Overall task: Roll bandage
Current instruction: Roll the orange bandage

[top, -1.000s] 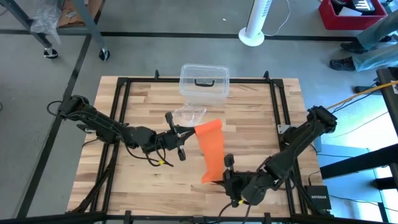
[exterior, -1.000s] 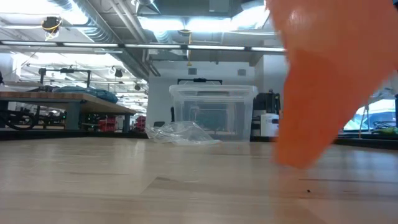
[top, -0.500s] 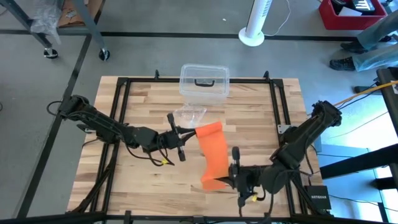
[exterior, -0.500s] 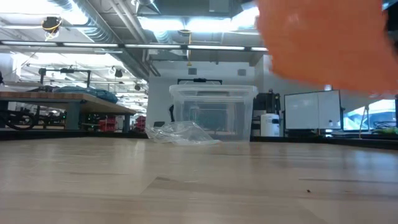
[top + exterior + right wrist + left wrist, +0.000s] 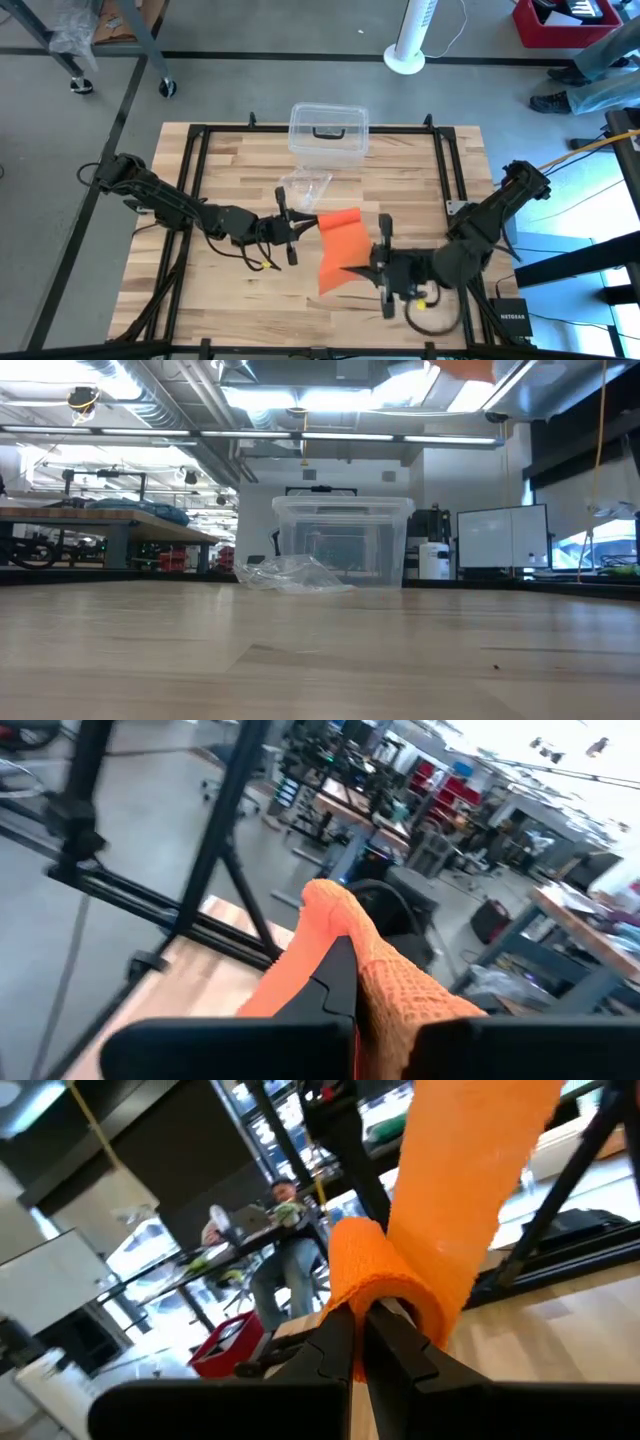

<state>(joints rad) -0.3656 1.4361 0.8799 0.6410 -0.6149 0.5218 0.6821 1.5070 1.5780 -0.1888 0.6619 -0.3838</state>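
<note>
The bright orange bandage [image 5: 340,248] is a flat strip held in the air between my two grippers, clear of the table. My left gripper [image 5: 303,222] is shut on its far end, left of the strip. My right gripper [image 5: 356,268] is shut on its near end, from the right. In the low view only a bit of the bandage [image 5: 465,368] shows at the top edge. The left wrist view shows the bandage [image 5: 450,1210] curling over the fingertips; the right wrist view shows the bandage [image 5: 400,990] draped at the fingers. My left gripper pinches the bandage's far end [image 5: 375,1280] between its two fingers, coming level from the table's left. The end curls over the fingertips in a small loop, and the strip runs away from it, lifted clear of the table. My right gripper pinches the bandage's near end [image 5: 335,925] between its two fingers, coming roughly level from the table's right. The cloth lies bunched over the fingertips. That end is lifted clear of the table.
A clear plastic box with a dark handle [image 5: 328,130] stands at the table's far edge; it also shows in the low view [image 5: 343,540]. A small transparent plastic piece [image 5: 303,185] lies just in front of the box. Black frame rails run around the wooden tabletop [image 5: 230,170].
My right gripper has risen and gone toward the far edge with the bandage's near end. That end, which hung low near the table, is now lifted clear and has left most of the low view. My left gripper has kept its hold on the far end.
</note>
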